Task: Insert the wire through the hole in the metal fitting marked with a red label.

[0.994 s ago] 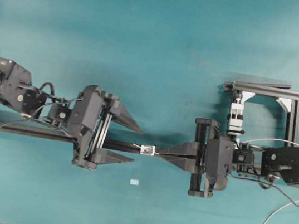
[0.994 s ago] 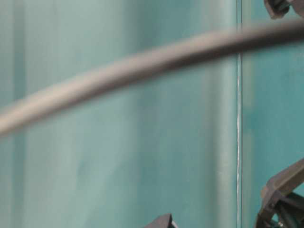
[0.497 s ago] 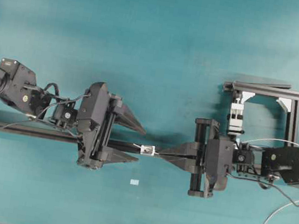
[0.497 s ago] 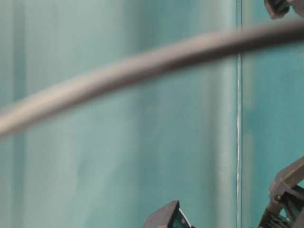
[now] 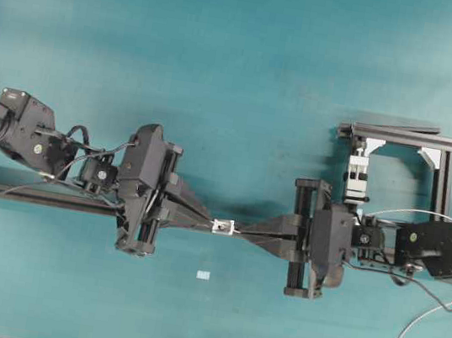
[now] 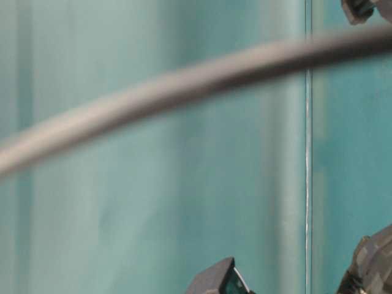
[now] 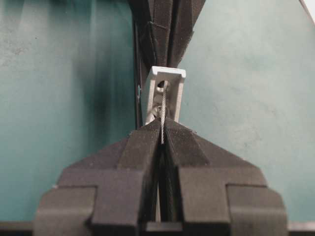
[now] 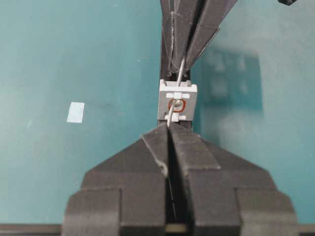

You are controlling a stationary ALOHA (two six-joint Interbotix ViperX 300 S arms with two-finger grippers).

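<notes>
Toward the left edge of the teal table (image 5: 227, 50), above a long black rail (image 5: 1, 192): the black left gripper (image 5: 204, 220), pointing right, jaws pressed fully together. Pinches the thin, stiff, pale grey wire (image 7: 162, 129) between its fingertips (image 7: 147, 140). Plain in the left wrist view, where the strand leaves the tips and runs straight into the open frame of the block ahead.

Near the middle of the table, just right of those tips: the tiny silvery-white square metal fitting (image 5: 222, 226), sitting between the two grippers and close against both. Turns its labelled face to the right wrist camera, with a red ring drawn around the small dark round hole (image 8: 176, 104). Out of that hole comes the wire, bending down to the nearer tips; beyond the block, more of it, leading into the left gripper's fingers — so passes through the hole.

Just right of the fitting: the black right gripper (image 8: 170, 129), pointing left, jaws closed tight, tips against the block's near edge. It clamps the wire, not the block itself.

Toward the near edge, below the fitting: a small flat pale paper scrap (image 5: 203, 275). Toward the right edge: a tall white clamp in a black frame (image 5: 358, 176). In the near right corner: a thick curved white cable (image 5: 406, 328).
</notes>
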